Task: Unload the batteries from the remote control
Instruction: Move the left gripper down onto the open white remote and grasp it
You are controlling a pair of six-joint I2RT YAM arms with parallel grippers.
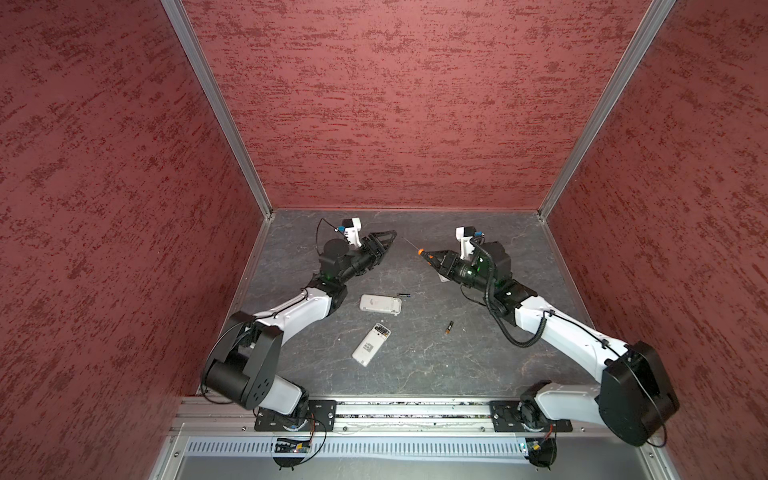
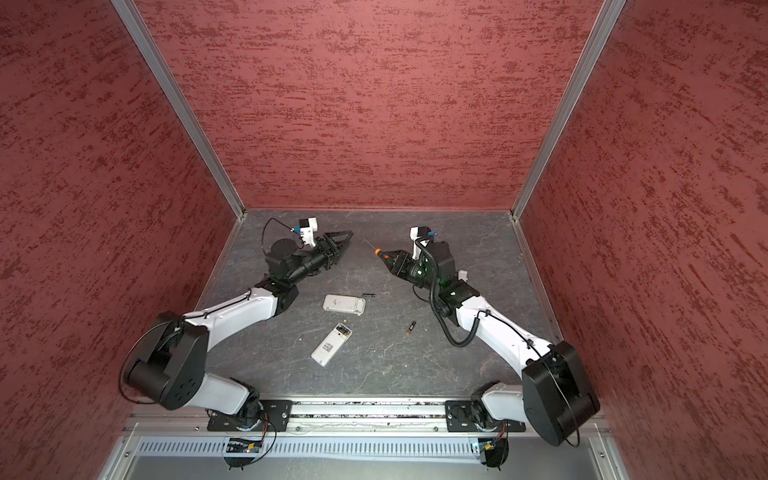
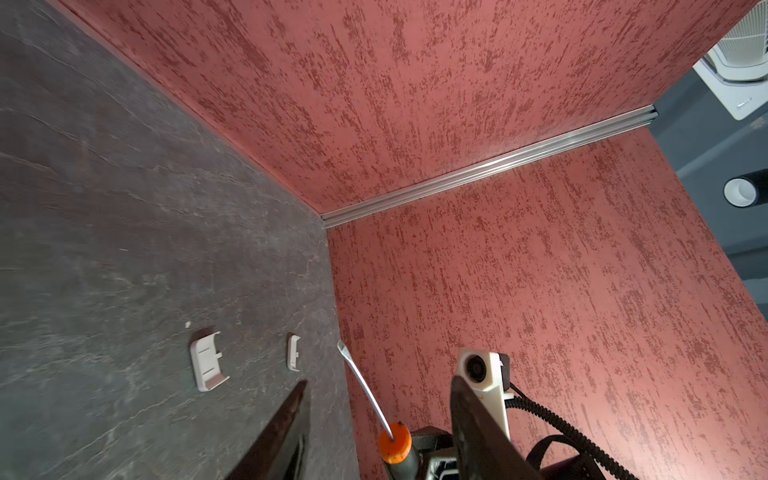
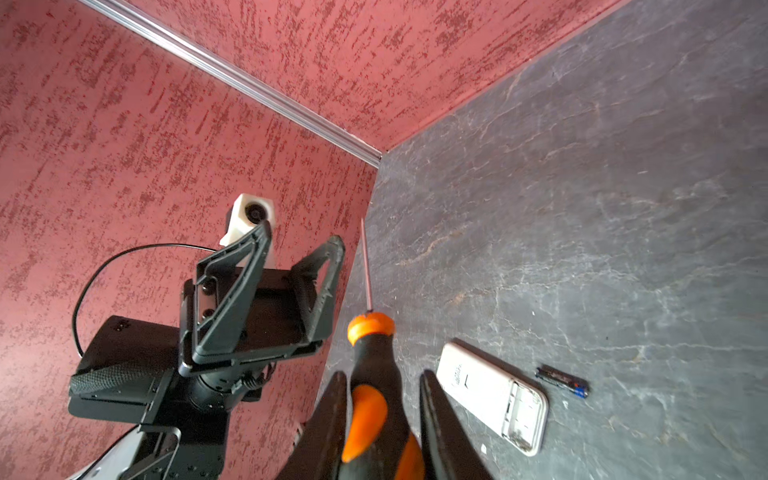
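The slim remote (image 1: 371, 344) has its compartment uncovered, but it is too small in both top views to tell whether any cell is left inside. In the right wrist view the fingers of the right gripper (image 4: 382, 376) are cut off by the frame edge. In the left wrist view only the finger ends of the left gripper (image 3: 374, 432) show. Of the two white battery covers (image 3: 206, 365), the right arm hides all but a scrap (image 2: 462, 274) from above.

One battery (image 4: 561, 381) is a dark thin cylinder with a blue end. The other battery (image 1: 449, 328) is black with a gold-brown end. Both lie flat on the grey tabletop (image 1: 457, 374).

The blue-ended one lies just beside a corner of the wide remote (image 1: 380, 304), whose open bay looks empty. It sits between the two grippers and nearer the arm bases than both. The gold-ended one lies base-ward of the right gripper, near that arm's forearm and well apart from the left gripper.

The right gripper is clamped on the orange-and-black handle of a screwdriver (image 4: 372, 374), whose shaft points toward the left gripper. The left gripper's jaws stand apart, with nothing between them.
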